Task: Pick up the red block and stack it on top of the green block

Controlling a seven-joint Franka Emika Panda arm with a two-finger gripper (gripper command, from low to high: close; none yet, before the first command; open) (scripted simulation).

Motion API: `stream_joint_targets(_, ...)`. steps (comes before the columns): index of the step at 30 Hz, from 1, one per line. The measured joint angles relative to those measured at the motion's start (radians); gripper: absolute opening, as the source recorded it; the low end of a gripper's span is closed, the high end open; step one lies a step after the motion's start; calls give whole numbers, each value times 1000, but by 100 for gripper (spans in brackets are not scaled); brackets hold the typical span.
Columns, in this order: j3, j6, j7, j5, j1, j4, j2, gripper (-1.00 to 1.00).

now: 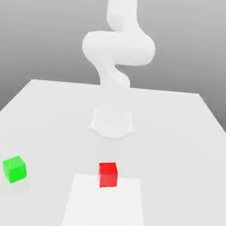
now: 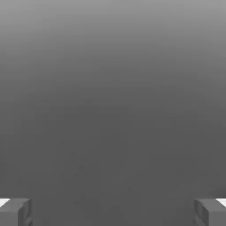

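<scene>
2 open fingers [image 2: 24, 212], 1 red block [image 1: 108, 175] partly on 1 white patch [image 1: 105, 208], 1 green block [image 1: 15, 169] well apart

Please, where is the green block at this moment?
In the exterior view, the green block sits on the table near the exterior view's left edge. The red block is its nearest neighbour, farther toward the right.

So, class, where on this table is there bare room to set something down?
On the table, one bare patch lies between the green block and the red block; another runs from the red block to the edge at the exterior view's right. Nowhere looks crowded; only the arm's base takes up the middle.
</scene>
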Motion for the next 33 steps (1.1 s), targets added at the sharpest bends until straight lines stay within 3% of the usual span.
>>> stream_joint_targets(16,-35,411,-141,-14,30,-540,499,0)
stream_joint_targets(23,-14,705,-191,26,21,-566,861,0)
stream_joint_targets(24,-7,733,-193,29,15,-562,894,-100)
stream_joint_targets(33,-8,694,-184,16,13,-569,849,-100)
